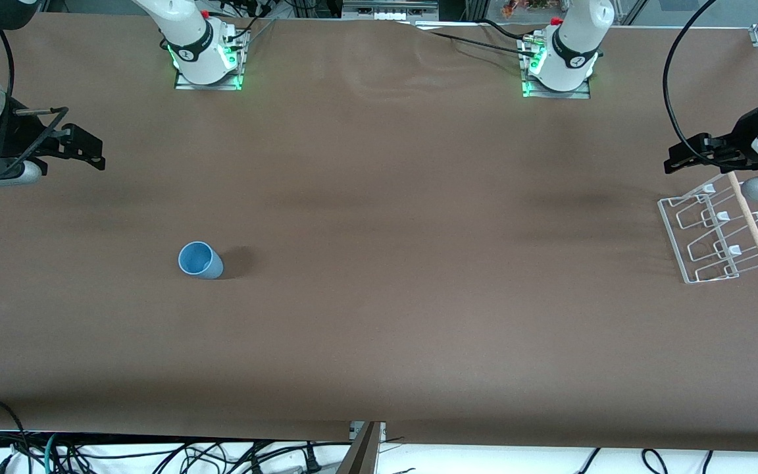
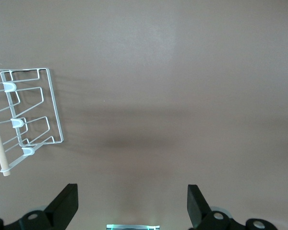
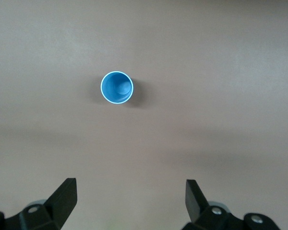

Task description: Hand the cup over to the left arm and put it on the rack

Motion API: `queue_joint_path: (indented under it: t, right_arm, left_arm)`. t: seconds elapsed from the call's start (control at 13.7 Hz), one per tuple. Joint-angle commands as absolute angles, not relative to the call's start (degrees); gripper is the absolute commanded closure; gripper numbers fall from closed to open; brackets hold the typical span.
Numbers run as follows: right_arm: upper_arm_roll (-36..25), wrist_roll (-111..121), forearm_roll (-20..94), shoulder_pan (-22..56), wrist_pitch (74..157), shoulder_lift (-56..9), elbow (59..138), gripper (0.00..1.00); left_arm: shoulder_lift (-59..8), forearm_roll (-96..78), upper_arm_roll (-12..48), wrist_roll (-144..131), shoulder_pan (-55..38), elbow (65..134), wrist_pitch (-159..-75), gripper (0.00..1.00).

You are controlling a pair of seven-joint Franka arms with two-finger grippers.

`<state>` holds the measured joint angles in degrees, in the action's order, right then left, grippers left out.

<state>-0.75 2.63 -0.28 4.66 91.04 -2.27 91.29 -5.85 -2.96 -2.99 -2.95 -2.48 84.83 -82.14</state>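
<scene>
The light-blue cup (image 1: 200,261) stands upright, mouth up, on the brown table toward the right arm's end; it also shows in the right wrist view (image 3: 117,87). My right gripper (image 1: 89,150) hangs open and empty above the table at that end, apart from the cup; its jaws stand wide in its wrist view (image 3: 129,199). The white wire rack (image 1: 714,237) with its pale wooden dowel (image 1: 751,220) sits at the left arm's end, and shows in the left wrist view (image 2: 13,121). My left gripper (image 1: 678,160) hovers open and empty beside the rack (image 2: 132,203).
The two arm bases (image 1: 208,56) (image 1: 560,62) with green lights stand along the table's edge farthest from the front camera. Cables (image 1: 155,457) lie off the table's nearest edge. A broad stretch of brown table (image 1: 418,263) lies between cup and rack.
</scene>
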Motion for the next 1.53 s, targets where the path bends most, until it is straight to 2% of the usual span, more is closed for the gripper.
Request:
queue_joint_path:
  t: [0.0,1.46]
  right_arm:
    - [-0.44,2.64,-0.53,4.22,90.87,-1.59,91.57,0.0]
    - [-0.61,2.29,-0.35,4.48,93.41,-2.29,90.35,0.0]
  left_arm:
    - [-5.98,-2.9,-3.25,-2.81,-2.99,83.67,-81.74,0.0]
    - [-5.98,-2.99,-3.34,-2.72,-2.9,83.67,-81.74,0.0]
